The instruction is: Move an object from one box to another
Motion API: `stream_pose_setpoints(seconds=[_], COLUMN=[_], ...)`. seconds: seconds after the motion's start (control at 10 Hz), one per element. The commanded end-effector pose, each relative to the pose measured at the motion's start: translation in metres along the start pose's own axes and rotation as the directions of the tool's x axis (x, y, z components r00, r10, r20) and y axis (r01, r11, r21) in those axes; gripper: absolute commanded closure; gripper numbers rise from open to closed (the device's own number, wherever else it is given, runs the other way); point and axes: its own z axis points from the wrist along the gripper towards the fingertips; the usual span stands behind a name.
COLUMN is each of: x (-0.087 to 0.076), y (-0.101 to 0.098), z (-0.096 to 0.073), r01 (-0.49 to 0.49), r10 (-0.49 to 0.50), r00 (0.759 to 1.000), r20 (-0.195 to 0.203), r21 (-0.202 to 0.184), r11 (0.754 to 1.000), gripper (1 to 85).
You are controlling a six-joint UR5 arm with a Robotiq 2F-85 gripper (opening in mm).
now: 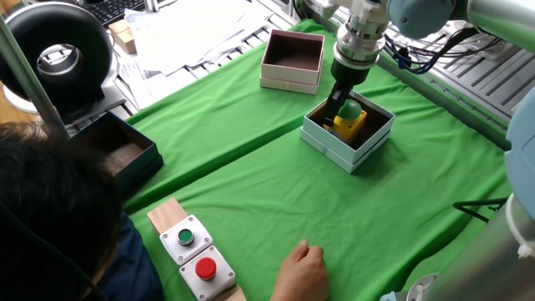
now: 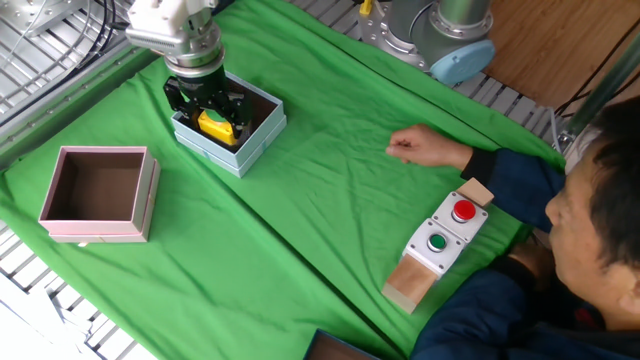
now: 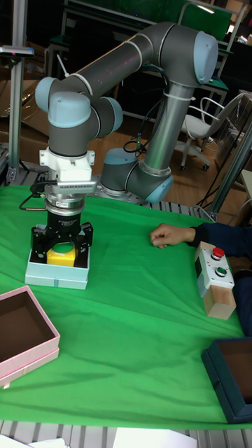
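The object, a yellow housing with a green dome button (image 1: pixel 351 116) (image 2: pixel 214 123) (image 3: pixel 61 255), sits inside the pale blue-grey box (image 1: pixel 333 149) (image 2: pixel 226 156) (image 3: pixel 56 277). My gripper (image 1: pixel 343 112) (image 2: pixel 209 113) (image 3: pixel 61 249) is lowered into that box. Its black fingers (image 3: pixel 36 246) stand either side of the object with a gap showing in the tall fixed view, so it is open. The pinkish-white box (image 1: pixel 287 80) (image 2: pixel 98 226) (image 3: pixel 28 351) lies apart from it, with nothing visible in the part of its brown inside that shows.
A grey switch box with green and red buttons on a wooden block (image 1: pixel 194 256) (image 2: pixel 441 236) (image 3: pixel 214 270) lies near a person's fist (image 1: pixel 301 269) (image 2: pixel 418 147) (image 3: pixel 171 235). A dark navy box (image 1: pixel 117 152) (image 3: pixel 235 375) sits at the cloth's edge.
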Motion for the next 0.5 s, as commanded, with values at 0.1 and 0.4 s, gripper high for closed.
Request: stream_pose_setpoints(seconds=[0.1,0.4], x=[0.0065,0.0022], y=[-0.004,-0.0043], z=[-0.0026,-0.0111], r01=[-0.056,-0.128], r10=[0.056,0.131], r00=[0.998,0.99], r20=[-0.029,-0.045], r21=[0.016,0.053], r11=[0.998,0.99], gripper=[54.3,84.7])
